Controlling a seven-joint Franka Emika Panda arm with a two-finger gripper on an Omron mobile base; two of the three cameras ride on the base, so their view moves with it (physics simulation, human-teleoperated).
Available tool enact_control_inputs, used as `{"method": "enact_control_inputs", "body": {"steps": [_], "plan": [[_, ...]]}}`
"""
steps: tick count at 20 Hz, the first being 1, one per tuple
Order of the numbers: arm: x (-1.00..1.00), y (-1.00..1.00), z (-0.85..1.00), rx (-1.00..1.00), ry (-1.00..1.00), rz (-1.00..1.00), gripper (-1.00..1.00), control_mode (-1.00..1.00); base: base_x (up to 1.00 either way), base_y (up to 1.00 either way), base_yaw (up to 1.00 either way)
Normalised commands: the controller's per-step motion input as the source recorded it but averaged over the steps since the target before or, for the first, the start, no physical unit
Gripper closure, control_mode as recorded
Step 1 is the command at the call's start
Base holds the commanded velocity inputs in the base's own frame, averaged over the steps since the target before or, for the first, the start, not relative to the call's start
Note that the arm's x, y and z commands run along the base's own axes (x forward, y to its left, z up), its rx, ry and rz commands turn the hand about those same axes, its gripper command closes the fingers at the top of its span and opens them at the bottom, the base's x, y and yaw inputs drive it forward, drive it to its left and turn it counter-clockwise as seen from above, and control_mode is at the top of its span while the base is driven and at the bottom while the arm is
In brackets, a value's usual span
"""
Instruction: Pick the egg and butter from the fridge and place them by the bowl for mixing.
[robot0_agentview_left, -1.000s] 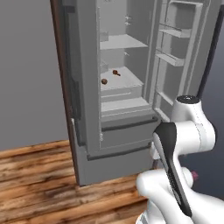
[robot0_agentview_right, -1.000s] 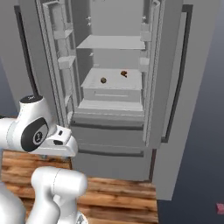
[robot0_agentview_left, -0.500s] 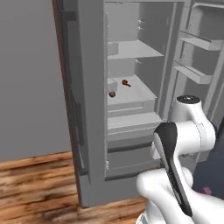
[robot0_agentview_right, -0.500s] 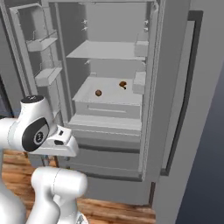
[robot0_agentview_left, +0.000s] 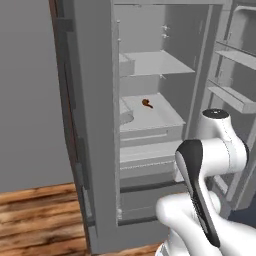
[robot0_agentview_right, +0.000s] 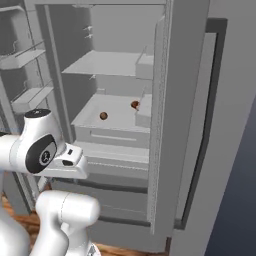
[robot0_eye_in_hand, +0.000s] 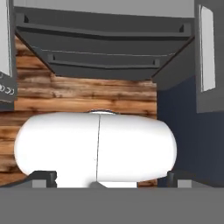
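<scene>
The fridge (robot0_agentview_right: 120, 125) stands open in front of the robot, so the step in hand is the approach, before any picking. Two small brown things (robot0_agentview_right: 103, 116), one round and one shaped like a drumstick, lie on the middle shelf (robot0_agentview_right: 115, 107) of the fridge, one near the middle and one toward its right side. I cannot find the butter. The gripper (robot0_eye_in_hand: 111, 177) is fully open and holds nothing, pointing down at the floor (robot0_eye_in_hand: 87, 94) below the fridge drawers. The next move probably calls for raising the hand to that shelf.

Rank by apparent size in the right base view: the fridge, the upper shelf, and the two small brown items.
1. The fridge.
2. The upper shelf.
3. The two small brown items: alike in size, too small to rank.
</scene>
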Motion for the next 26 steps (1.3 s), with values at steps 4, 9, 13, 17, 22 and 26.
{"method": "enact_control_inputs", "body": {"steps": [4, 9, 13, 17, 22, 26], "plan": [[0.00, 0.00, 0.00, 0.00, 0.00, 0.00, -1.00, 1.00, 0.70, -0.18, 0.08], [0.00, 0.00, 0.00, 0.00, 0.00, 0.00, -1.00, 1.00, 0.60, -0.23, 0.09], [0.00, 0.00, 0.00, 0.00, 0.00, 0.00, -1.00, 1.00, 0.48, -0.21, 0.09], [0.00, 0.00, 0.00, 0.00, 0.00, 0.00, -1.00, 1.00, 0.37, -0.23, 0.09], [0.00, 0.00, 0.00, 0.00, 0.00, 0.00, -1.00, 1.00, 0.34, -0.30, 0.11], [0.00, 0.00, 0.00, 0.00, 0.00, 0.00, -1.00, 1.00, 0.50, 0.04, 0.01]]}}
